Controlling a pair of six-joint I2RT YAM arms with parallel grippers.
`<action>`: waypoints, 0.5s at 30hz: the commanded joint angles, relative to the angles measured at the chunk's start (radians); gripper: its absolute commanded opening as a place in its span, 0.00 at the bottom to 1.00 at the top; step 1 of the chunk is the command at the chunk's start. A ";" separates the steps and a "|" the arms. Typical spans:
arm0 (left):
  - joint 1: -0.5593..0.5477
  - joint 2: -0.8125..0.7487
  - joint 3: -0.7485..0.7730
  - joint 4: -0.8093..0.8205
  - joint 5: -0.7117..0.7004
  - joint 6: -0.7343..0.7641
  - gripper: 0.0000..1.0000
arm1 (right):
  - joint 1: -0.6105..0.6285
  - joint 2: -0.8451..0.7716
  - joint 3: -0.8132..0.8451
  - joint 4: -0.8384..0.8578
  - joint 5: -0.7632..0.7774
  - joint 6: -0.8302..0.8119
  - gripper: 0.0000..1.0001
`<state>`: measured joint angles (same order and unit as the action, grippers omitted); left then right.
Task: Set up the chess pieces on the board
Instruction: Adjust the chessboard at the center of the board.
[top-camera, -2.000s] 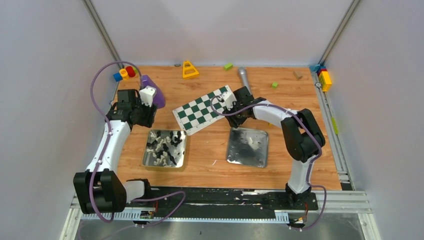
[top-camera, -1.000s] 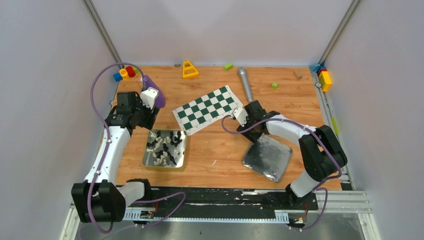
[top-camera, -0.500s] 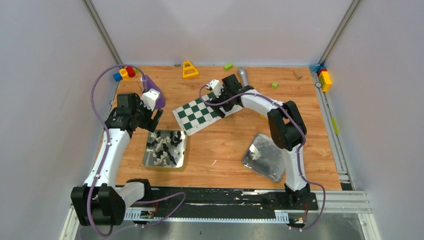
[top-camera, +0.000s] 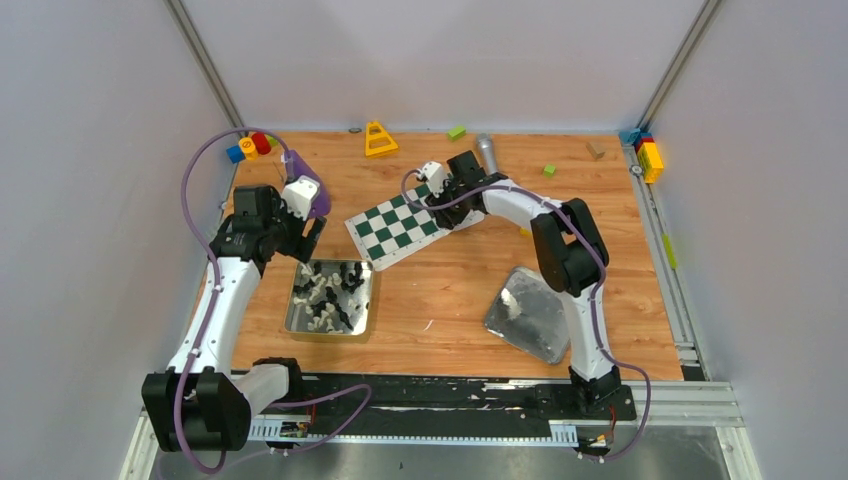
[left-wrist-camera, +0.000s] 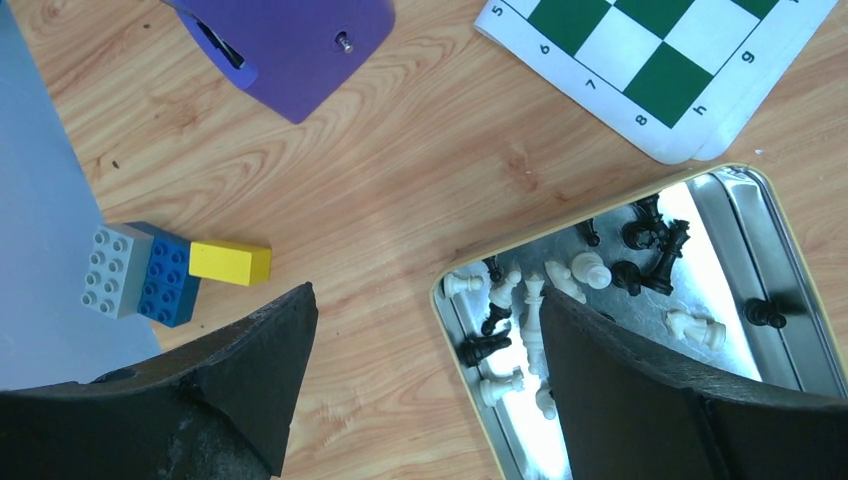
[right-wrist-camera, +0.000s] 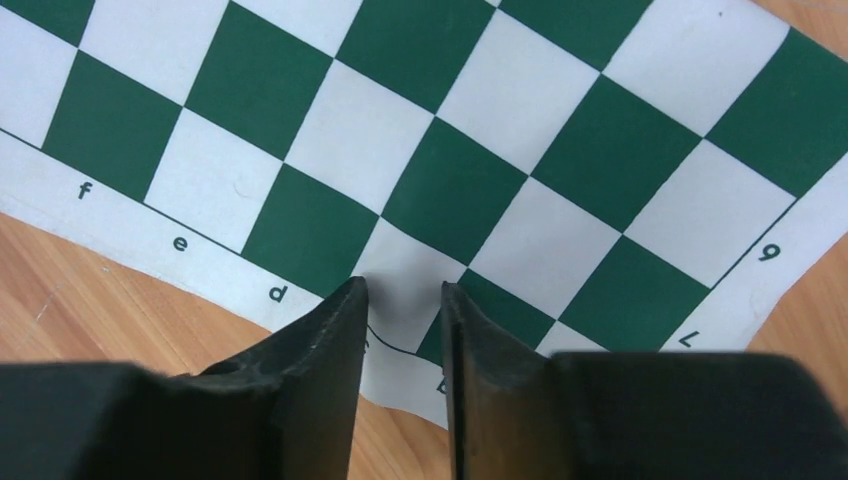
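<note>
Wrist view alone shows right gripper (right-wrist-camera: 403, 288) parted over the board (right-wrist-camera: 450, 190)

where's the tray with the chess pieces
Top view: the metal tray of chess pieces sits left of centre, just on the near side of the board, close by the left end effector.

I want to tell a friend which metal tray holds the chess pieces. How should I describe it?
Find the green and white chess board on the wooden table. Next to its left corner, on the side toward the arms, lies a square metal tray. Unlike the second tray, further right and turned askew, this one holds many black and white chess pieces.
</note>
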<state>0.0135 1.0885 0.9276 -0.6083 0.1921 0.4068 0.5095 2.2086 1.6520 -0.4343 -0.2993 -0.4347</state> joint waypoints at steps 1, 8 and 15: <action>-0.005 -0.020 -0.008 0.030 0.015 0.002 0.90 | -0.036 0.005 -0.061 -0.094 -0.040 0.039 0.22; -0.004 -0.026 -0.026 0.032 0.028 0.030 0.90 | -0.098 -0.108 -0.133 -0.107 -0.055 0.082 0.00; -0.087 -0.003 -0.014 0.052 0.094 0.069 0.88 | -0.120 -0.250 -0.160 -0.125 -0.130 0.165 0.00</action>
<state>-0.0288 1.0870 0.8986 -0.5999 0.2207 0.4324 0.4000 2.0697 1.4906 -0.5106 -0.3725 -0.3397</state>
